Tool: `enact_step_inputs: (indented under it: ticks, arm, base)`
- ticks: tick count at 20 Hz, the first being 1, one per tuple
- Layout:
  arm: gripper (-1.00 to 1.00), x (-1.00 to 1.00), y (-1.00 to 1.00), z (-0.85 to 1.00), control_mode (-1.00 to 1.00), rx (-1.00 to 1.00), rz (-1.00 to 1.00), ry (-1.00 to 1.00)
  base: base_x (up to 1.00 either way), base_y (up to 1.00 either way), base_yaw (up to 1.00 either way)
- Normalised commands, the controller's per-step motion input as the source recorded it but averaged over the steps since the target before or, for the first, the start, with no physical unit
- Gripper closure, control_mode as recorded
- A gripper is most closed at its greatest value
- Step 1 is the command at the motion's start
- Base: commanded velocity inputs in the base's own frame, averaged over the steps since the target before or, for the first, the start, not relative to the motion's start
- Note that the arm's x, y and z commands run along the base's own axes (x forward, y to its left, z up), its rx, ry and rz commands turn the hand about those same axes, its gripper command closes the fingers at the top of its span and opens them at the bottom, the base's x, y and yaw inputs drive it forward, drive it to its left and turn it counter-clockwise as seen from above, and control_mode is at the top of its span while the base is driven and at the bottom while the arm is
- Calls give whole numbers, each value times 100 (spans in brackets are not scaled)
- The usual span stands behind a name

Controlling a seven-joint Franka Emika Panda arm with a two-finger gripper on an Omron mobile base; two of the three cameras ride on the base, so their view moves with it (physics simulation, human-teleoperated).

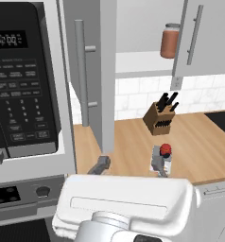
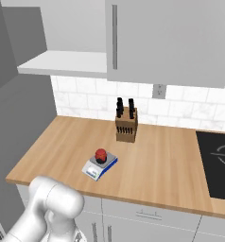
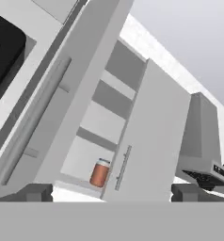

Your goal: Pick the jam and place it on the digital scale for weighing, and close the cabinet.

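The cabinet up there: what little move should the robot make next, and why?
Probably bring the open gripper up to the left door and push it shut. The jam already sits on the scale, and only the left cabinet door stands open.

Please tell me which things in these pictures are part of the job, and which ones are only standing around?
Part of the job:
- jam, already on the digital scale
- cabinet, left door open
- gripper, open

Only standing around:
- knife block
- brownish-red jar in the cabinet
- microwave
- cooktop
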Motion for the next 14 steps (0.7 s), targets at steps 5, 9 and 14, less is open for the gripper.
enact_step_inputs:
  ticks: [5,9,14]
  arm:
    - [-100,31,61,0,-100,-8,-20,-14]
    - [-100,53,3,0,-100,0,-1,-5]
    - [-100,65,0,0,-100,1,2,1]
  base:
    - [0,0,0]
    - [0,0,0]
    - [0,0,0]
